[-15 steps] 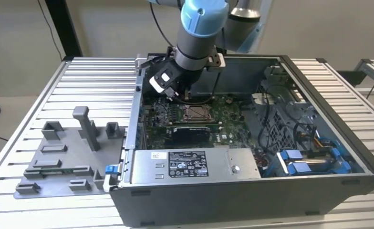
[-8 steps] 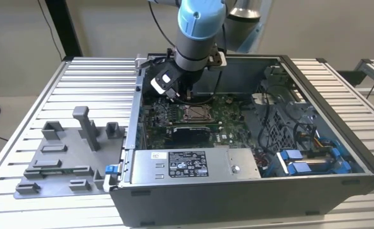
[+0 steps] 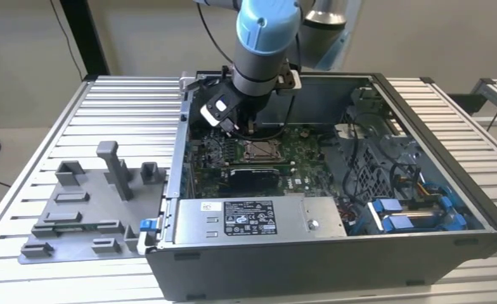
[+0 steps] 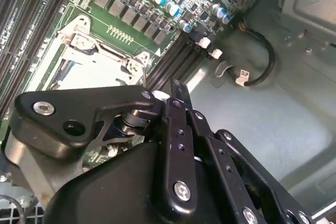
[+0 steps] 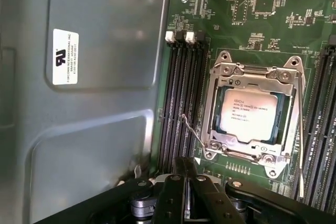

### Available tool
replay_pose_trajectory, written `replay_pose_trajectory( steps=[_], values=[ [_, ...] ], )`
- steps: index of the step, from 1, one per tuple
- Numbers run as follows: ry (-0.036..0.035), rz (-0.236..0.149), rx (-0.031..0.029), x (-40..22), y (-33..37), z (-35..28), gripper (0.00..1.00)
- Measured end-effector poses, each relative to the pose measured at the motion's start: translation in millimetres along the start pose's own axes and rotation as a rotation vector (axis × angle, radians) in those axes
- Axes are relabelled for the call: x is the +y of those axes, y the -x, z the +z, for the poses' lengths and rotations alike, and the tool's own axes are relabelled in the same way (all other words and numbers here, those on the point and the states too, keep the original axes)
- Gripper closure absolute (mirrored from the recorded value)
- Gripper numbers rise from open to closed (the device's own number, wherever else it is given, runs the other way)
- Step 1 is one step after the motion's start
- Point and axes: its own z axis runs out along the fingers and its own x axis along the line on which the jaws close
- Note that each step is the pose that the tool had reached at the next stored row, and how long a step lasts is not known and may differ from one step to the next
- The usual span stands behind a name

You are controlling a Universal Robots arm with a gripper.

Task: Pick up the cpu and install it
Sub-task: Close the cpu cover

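Inside the computer case (image 3: 333,253), the cpu (image 5: 248,115) sits in its socket (image 5: 212,114); the fingers (image 5: 180,172) are together, empty.

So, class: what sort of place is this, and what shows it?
Probably a robotics lab: a robot arm reaches into an open computer case on a slatted metal table, with a grey tray beside it.

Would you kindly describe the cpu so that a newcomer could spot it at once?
Look inside the open case, at the green motherboard. Near the board's middle sits a metal-framed socket, and the cpu lies within that frame: a flat, silvery square, unlike the long dark memory slots on either side.
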Motion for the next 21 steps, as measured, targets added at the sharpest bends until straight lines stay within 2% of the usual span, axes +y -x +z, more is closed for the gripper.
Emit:
replay_pose_trajectory(
  steps=[4,9,21],
  values=[
    [-0.0007,0.0,-0.0065,1.0,1.7,4.7,1.0],
    [-0.0007,0.0,-0.0067,7.1,2.5,5.9,1.0],
    [-0.0008,0.001,-0.0068,11.6,3.5,6.8,1.0]
  ],
)
